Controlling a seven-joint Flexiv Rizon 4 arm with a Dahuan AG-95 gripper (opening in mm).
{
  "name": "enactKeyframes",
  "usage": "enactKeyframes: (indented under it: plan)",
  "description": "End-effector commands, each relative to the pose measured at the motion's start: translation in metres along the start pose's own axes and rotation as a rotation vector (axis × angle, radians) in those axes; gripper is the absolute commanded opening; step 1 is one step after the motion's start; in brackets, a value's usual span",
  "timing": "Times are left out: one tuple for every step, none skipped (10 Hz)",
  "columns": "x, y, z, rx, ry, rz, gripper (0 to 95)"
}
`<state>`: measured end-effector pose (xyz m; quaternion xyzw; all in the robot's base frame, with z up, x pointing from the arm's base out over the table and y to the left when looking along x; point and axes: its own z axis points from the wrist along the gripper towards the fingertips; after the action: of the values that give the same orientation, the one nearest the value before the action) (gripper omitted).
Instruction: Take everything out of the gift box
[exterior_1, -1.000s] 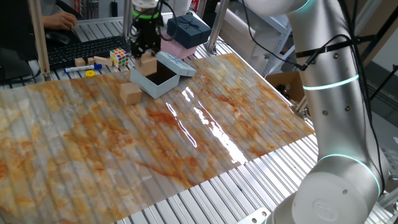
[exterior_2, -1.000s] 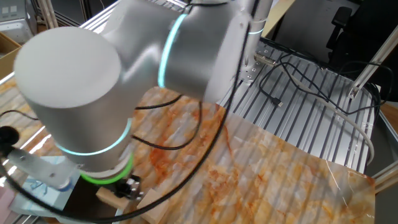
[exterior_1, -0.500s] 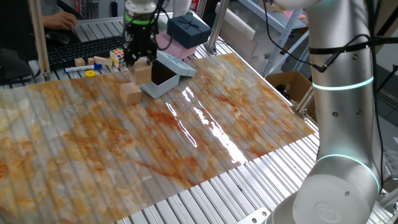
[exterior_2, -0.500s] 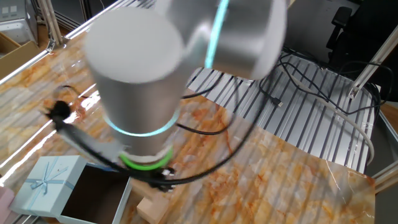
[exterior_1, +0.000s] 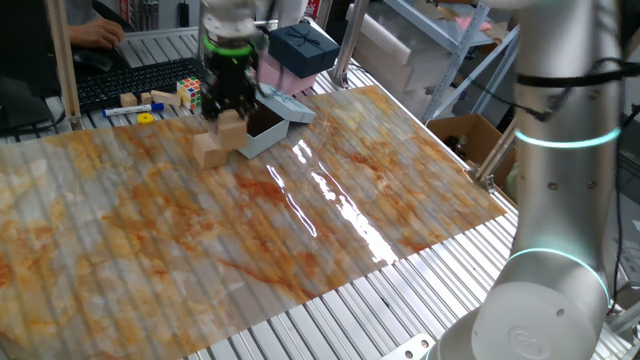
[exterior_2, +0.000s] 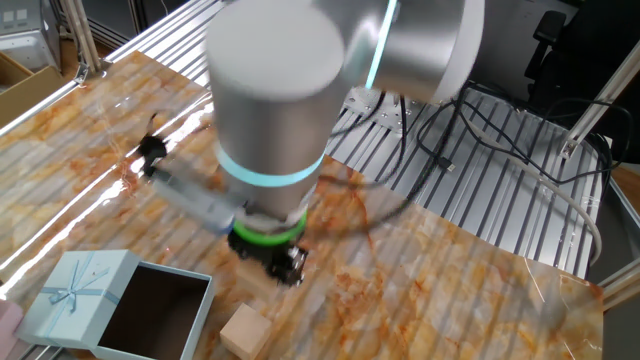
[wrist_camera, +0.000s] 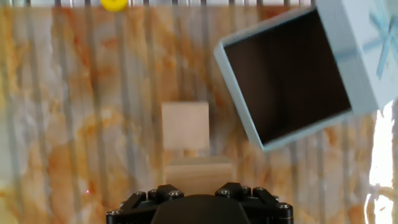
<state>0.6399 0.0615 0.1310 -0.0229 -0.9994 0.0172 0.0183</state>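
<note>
The pale blue-grey gift box (exterior_1: 262, 133) stands open at the back of the table, its lid (exterior_1: 287, 105) hinged back. Its dark inside (wrist_camera: 286, 78) looks empty in the hand view. My gripper (exterior_1: 228, 108) is just left of the box, shut on a tan wooden block (exterior_1: 232, 130) held low over the table; the block also shows between the fingers in the hand view (wrist_camera: 198, 174). A second wooden block (exterior_1: 208, 150) lies on the table next to it, seen just ahead of the held one in the hand view (wrist_camera: 185, 126) and beside the box (exterior_2: 130, 315) in the other fixed view (exterior_2: 245, 330).
A Rubik's cube (exterior_1: 192, 92), small wooden cubes (exterior_1: 128, 99) and a yellow piece (exterior_1: 147, 118) lie behind the blocks. A navy box (exterior_1: 302, 48) sits on a pink box (exterior_1: 270, 68) behind the gift box. A cardboard carton (exterior_1: 462, 135) stands off the table's right edge.
My gripper has carried the wooden block from above the gift box towards the front of the table, past the block lying there. The box and that block have not moved.
</note>
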Motion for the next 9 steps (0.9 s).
enactKeyframes:
  plan:
    - [0.006,0.000,0.011,-0.022,0.005,0.005,0.0]
    - [0.010,0.000,0.015,-0.026,0.000,0.008,0.0]
    - [0.014,-0.001,0.020,-0.037,-0.004,0.014,0.0]
    - [0.016,-0.001,0.023,-0.040,-0.007,0.016,0.0]
    - [0.018,0.000,0.032,-0.047,-0.014,0.024,0.0]
    - [0.018,0.000,0.036,-0.049,-0.013,0.030,0.0]
    - [0.019,0.000,0.043,-0.060,-0.017,0.035,0.0]
    - [0.020,0.000,0.048,-0.060,-0.024,0.037,0.0]
    - [0.018,0.001,0.054,-0.065,-0.032,0.043,0.0]
